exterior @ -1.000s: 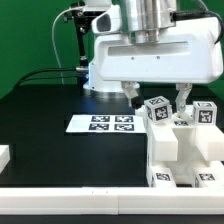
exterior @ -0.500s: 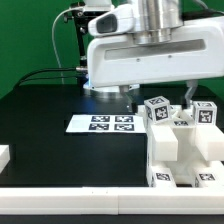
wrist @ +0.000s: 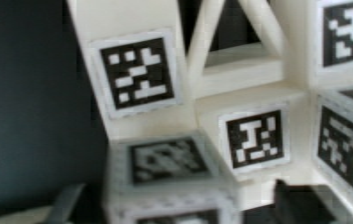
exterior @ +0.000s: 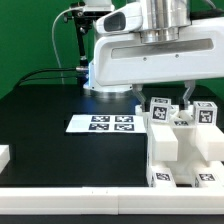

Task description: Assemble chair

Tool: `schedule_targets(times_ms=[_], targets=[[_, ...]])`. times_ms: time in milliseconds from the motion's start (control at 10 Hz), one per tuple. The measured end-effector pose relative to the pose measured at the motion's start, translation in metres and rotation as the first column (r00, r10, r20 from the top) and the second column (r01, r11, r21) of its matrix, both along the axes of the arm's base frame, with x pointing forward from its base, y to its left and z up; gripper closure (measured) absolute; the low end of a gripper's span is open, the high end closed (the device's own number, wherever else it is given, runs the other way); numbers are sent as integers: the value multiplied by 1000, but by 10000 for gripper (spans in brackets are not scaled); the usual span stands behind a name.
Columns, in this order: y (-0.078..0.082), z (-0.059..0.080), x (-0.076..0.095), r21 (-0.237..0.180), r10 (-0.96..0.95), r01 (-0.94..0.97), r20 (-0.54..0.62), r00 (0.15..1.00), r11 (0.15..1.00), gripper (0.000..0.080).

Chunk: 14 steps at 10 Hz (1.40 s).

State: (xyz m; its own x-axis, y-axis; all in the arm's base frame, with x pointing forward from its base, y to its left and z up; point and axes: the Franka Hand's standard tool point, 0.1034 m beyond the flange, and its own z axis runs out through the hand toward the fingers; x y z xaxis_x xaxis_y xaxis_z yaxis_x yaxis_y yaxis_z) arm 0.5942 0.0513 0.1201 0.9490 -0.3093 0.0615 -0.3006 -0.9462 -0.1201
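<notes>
Above the chair (exterior: 182, 140), the hand (exterior: 164, 97) hangs low; I cannot tell if it grips anything. White pieces already stand joined in steps at the exterior view's right. One loose piece (exterior: 4, 156) waits at the left.

No readable words, brands or numbers from my station. Only signs: black-and-white square coded tags on the white blocky plastic chair pieces (exterior: 180, 140), and four more printed on the thin flat white marker board (exterior: 110, 124) on the black desk (exterior: 50, 120).
</notes>
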Motion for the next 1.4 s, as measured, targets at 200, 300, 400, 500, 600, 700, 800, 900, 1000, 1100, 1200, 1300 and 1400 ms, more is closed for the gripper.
schedule_targets(times_ms=[200,300,400,500,600,700,800,900,1000,1100,1200,1300,1400], targets=[[-3,-1,-1,13,-178,178,-20,984,984,518],[-4,-2,-1,21,-309,310,-40,950,950,518],[-4,-2,-1,26,-421,423,-54,905,906,518],[-4,-2,-1,32,-533,536,-65,843,844,518],[-3,-2,1,42,-684,688,-79,725,724,518],[-5,-2,0,52,-785,790,-94,613,611,518],[-6,-3,-1,76,-844,852,-114,524,518,518],[-6,-3,-2,84,-860,868,-117,497,490,518],[-6,-3,-2,84,-859,867,-117,498,491,518],[-6,-3,-2,84,-852,860,-115,510,504,518],[-5,-3,-2,82,-819,826,-103,564,558,335],[-4,-3,-2,79,-712,716,-77,698,694,335],[-6,-2,-1,68,-558,561,-52,828,825,199]])
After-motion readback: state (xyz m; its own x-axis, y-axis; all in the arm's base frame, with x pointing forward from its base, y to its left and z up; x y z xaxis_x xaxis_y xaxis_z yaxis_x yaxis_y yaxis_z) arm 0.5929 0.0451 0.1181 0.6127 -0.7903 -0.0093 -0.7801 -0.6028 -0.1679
